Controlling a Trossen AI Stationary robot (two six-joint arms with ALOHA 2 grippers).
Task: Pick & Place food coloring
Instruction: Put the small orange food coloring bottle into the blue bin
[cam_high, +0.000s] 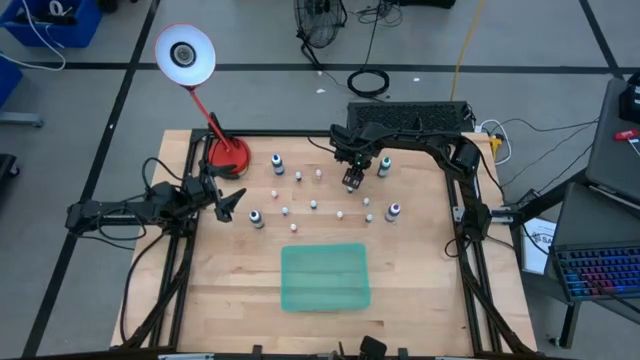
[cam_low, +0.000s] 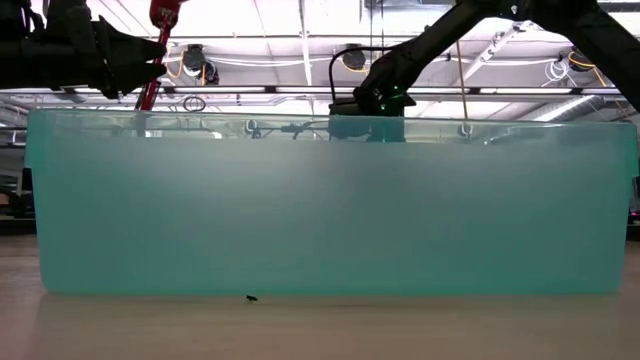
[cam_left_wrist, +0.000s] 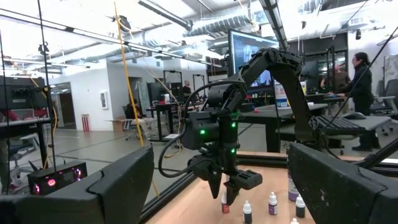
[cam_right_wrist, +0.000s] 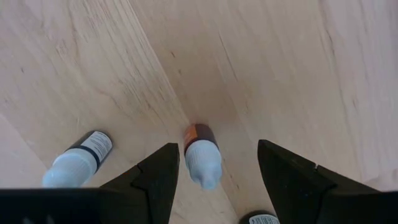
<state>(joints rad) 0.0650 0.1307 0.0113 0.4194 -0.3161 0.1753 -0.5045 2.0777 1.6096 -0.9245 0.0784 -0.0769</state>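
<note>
Several small white-capped food coloring bottles stand upright, scattered over the table's far half; among them are a blue one (cam_high: 277, 161), a green one (cam_high: 384, 166) and darker ones (cam_high: 393, 212) (cam_high: 256, 217). My right gripper (cam_high: 352, 180) points down over the middle of the group, open. In the right wrist view its fingers (cam_right_wrist: 217, 165) stand on either side of a red-brown bottle (cam_right_wrist: 201, 155) without touching it. A dark bottle (cam_right_wrist: 78, 162) stands just outside one finger. My left gripper (cam_high: 232, 203) hovers open at the table's left, level, facing the bottles.
A shallow green tray (cam_high: 325, 277) lies in the table's near middle and fills the low view (cam_low: 320, 200). A red desk lamp's base (cam_high: 228, 155) stands at the far left corner. Bare wood lies between the bottles and the tray. People are in the room beyond.
</note>
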